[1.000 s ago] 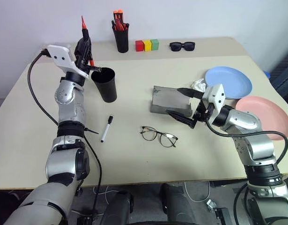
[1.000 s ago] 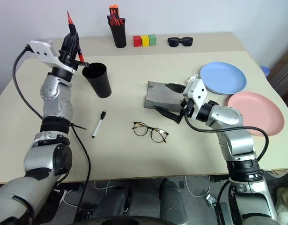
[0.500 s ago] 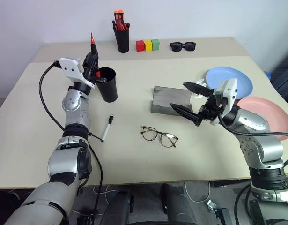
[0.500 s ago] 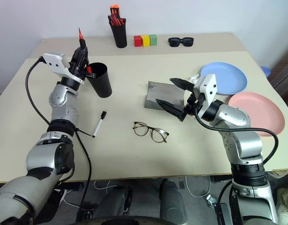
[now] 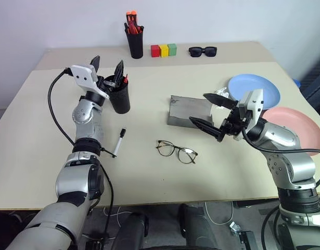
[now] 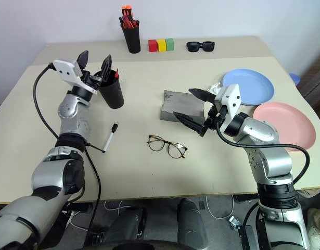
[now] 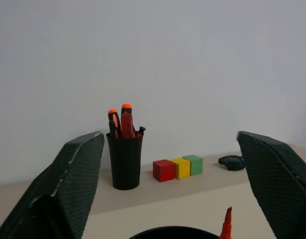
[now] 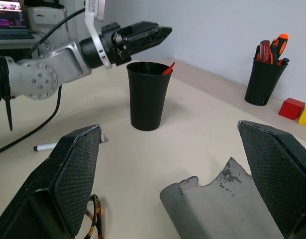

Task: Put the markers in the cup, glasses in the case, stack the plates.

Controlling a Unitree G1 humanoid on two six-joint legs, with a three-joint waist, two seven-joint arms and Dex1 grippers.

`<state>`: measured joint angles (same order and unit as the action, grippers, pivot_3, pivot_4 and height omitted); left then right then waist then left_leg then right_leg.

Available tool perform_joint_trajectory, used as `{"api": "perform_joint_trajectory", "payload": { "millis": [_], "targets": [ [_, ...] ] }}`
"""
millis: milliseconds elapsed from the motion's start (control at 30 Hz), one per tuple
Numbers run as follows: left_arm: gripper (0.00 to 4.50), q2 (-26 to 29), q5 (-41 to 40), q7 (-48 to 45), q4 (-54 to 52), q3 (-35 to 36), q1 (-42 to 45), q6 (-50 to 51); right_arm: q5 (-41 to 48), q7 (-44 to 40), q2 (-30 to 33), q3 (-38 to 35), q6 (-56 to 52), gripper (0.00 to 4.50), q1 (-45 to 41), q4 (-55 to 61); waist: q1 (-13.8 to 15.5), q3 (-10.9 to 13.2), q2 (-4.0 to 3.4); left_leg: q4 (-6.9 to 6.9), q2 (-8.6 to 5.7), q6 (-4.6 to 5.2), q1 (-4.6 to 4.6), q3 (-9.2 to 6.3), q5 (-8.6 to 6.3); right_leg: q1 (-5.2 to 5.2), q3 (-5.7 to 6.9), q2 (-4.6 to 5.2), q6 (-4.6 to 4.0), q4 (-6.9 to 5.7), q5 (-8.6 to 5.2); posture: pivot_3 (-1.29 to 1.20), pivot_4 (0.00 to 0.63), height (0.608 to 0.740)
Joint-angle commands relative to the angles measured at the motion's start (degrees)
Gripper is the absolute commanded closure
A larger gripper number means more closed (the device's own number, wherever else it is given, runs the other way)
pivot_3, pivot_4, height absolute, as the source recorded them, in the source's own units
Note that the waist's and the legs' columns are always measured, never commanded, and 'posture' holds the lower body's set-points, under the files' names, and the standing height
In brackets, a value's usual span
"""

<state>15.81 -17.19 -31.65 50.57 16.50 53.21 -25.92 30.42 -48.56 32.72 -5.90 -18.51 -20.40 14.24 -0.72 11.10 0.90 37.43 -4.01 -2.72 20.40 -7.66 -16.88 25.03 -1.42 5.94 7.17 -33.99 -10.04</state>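
Two arms of rounded silver-grey metal segments joined by black bands and dark joint rings. On the left of the head view, a thin black cable (image 5: pixel 54 117) looping from a white wrist block (image 5: pixel 82 76); lower right, a second black cable (image 5: pixel 284 151) curving beside a matching white block (image 5: pixel 252 102). Tapered matte black fingers (image 8: pixel 73 184) with a fine cross-hatched grip texture.
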Motion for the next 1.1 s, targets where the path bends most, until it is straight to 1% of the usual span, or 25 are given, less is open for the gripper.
{"api": "perform_joint_trajectory", "payload": {
  "millis": [33, 133, 167, 233, 300, 333, 467, 567, 633, 700, 733, 800, 867, 933, 1100],
  "targets": [
    [0.05, 1.92, -6.56, -2.44, -19.07, -1.27, -3.45, 15.22, -0.07, 0.01, 0.43, -0.57, 0.70, 0.00, -0.68, 1.71, -0.27, 0.00, 0.00, 0.00, 0.00, 0.00, -0.01, 0.00, 0.00, 0.00, 0.00, 0.00, 0.00, -0.01, 0.00, 0.00, 0.150, 0.740],
    [0.05, 6.03, -11.98, -1.88, -37.84, -3.14, -9.74, 33.18, -0.11, -0.08, 0.31, -0.62, 0.76, 0.00, -0.67, 1.49, -0.54, 0.00, -0.01, -0.03, 0.02, 0.03, 0.00, 0.00, -0.02, 0.11, -0.03, 0.00, 0.00, -0.11, 0.00, 0.00, 0.150, 0.740],
    [0.05, 7.76, -14.81, -0.94, -43.22, -2.96, -11.67, 39.86, -0.23, -0.16, 0.27, -0.55, 0.87, 0.00, -0.70, 1.36, -0.57, 0.00, -0.01, -0.05, 0.02, 0.03, 0.00, -0.01, -0.02, 0.14, -0.03, 0.00, -0.01, -0.14, 0.00, 0.00, 0.150, 0.740],
    [0.05, 11.83, -16.45, 0.44, -51.59, -3.06, -15.74, 48.75, -0.11, -0.37, 0.12, -0.51, 0.95, 0.00, -0.73, 1.07, -0.51, 0.00, -0.02, -0.06, 0.04, 0.03, -0.01, -0.01, -0.02, 0.16, -0.03, -0.02, -0.01, -0.18, 0.00, 0.00, 0.150, 0.740],
    [0.05, 14.77, -18.01, 3.44, -57.38, -2.65, -18.88, 56.89, -0.10, -0.73, 0.01, -0.36, 1.17, 0.00, -0.79, 0.74, -0.36, 0.00, -0.02, -0.05, 0.04, 0.03, -0.03, -0.01, -0.02, 0.14, -0.04, -0.03, -0.02, -0.19, 0.00, 0.00, 0.150, 0.740],
    [0.05, 15.76, -18.61, 4.30, -59.95, -2.53, -20.20, 59.32, -0.18, -0.87, -0.05, -0.28, 1.32, 0.00, -0.92, 0.43, -0.32, 0.00, -0.02, -0.05, 0.04, 0.02, -0.03, -0.01, -0.01, 0.13, -0.04, -0.04, -0.02, -0.16, 0.00, 0.00, 0.150, 0.740],
    [0.05, 14.95, -27.32, 12.22, -68.22, -0.27, -23.39, 74.21, -0.30, -1.41, -0.41, 0.00, 1.78, 0.00, -1.81, -0.83, 0.15, 0.00, -0.02, 0.02, 0.03, 0.02, -0.01, -0.04, -0.01, 0.06, -0.03, -0.03, -0.02, -0.12, -0.01, 0.00, 0.150, 0.740],
    [0.05, 15.53, -27.35, 14.44, -73.77, -3.68, -27.23, 80.15, -0.42, -1.55, -0.68, 0.24, 2.05, 0.00, -2.28, -1.25, -0.05, 0.00, -0.02, 0.02, 0.02, 0.02, -0.02, -0.03, -0.01, 0.04, -0.04, -0.03, -0.02, -0.11, -0.01, 0.00, 0.150, 0.740],
    [0.05, 14.80, -26.28, 17.08, -75.57, -5.31, -28.28, 82.41, -0.46, -1.62, -0.70, 0.30, 2.20, 0.00, -2.42, -1.45, -0.06, 0.00, -0.02, -0.01, 0.03, 0.01, -0.04, -0.03, -0.01, 0.05, -0.04, -0.04, -0.03, -0.12, -0.01, 0.00, 0.150, 0.740],
    [0.05, 12.05, -25.50, 22.07, -74.79, -6.62, -27.81, 86.58, -0.57, -1.66, -0.66, 0.31, 2.32, 0.00, -2.55, -1.72, -0.02, 0.00, -0.02, -0.02, 0.03, -0.01, -0.04, -0.03, 0.00, 0.06, -0.04, -0.04, -0.03, -0.13, -0.01, 0.00, 0.150, 0.740],
    [0.05, 9.71, -24.73, 24.99, -73.82, -6.79, -27.36, 87.46, -0.52, -1.71, -0.66, 0.27, 2.29, 0.00, -2.50, -1.82, 0.01, 0.00, -0.02, -0.01, 0.03, -0.01, -0.06, -0.02, 0.01, 0.04, -0.04, -0.04, -0.03, -0.12, -0.01, 0.00, 0.150, 0.740],
    [0.05, 7.75, -23.18, 28.87, -72.74, -7.52, -26.46, 91.73, -0.76, -1.70, -0.61, 0.36, 2.46, 0.00, -2.42, -1.95, 0.10, 0.00, -0.01, 0.01, 0.03, -0.02, -0.06, -0.03, 0.01, -0.01, -0.04, -0.04, -0.03, -0.09, -0.01, 0.00, 0.150, 0.740],
    [0.05, 8.34, -19.60, 30.36, -72.55, -11.01, -25.37, 93.12, -0.81, -1.63, -0.57, 0.38, 2.47, 0.00, -2.51, -2.10, 0.05, 0.00, -0.01, 0.02, 0.02, -0.02, -0.06, -0.03, 0.01, -0.02, -0.03, -0.04, -0.03, -0.08, -0.01, 0.00, 0.150, 0.740],
    [0.05, 7.89, -17.80, 31.64, -71.83, -12.11, -24.57, 94.76, -0.84, -1.55, -0.48, 0.33, 2.45, 0.00, -2.51, -2.02, 0.05, 0.00, -0.01, 0.01, 0.02, -0.02, -0.06, -0.03, 0.01, -0.01, -0.03, -0.04, -0.03, -0.08, -0.01, 0.00, 0.150, 0.740],
    [0.05, 5.23, -16.37, 33.23, -68.24, -10.32, -21.63, 100.52, -0.87, -1.25, -0.22, 0.14, 2.28, 0.00, -2.03, -1.54, 0.04, 0.00, -0.01, 0.01, 0.02, -0.02, -0.06, -0.03, 0.01, -0.01, -0.03, -0.04, -0.03, -0.08, -0.01, 0.00, 0.150, 0.740]
  ]
}}
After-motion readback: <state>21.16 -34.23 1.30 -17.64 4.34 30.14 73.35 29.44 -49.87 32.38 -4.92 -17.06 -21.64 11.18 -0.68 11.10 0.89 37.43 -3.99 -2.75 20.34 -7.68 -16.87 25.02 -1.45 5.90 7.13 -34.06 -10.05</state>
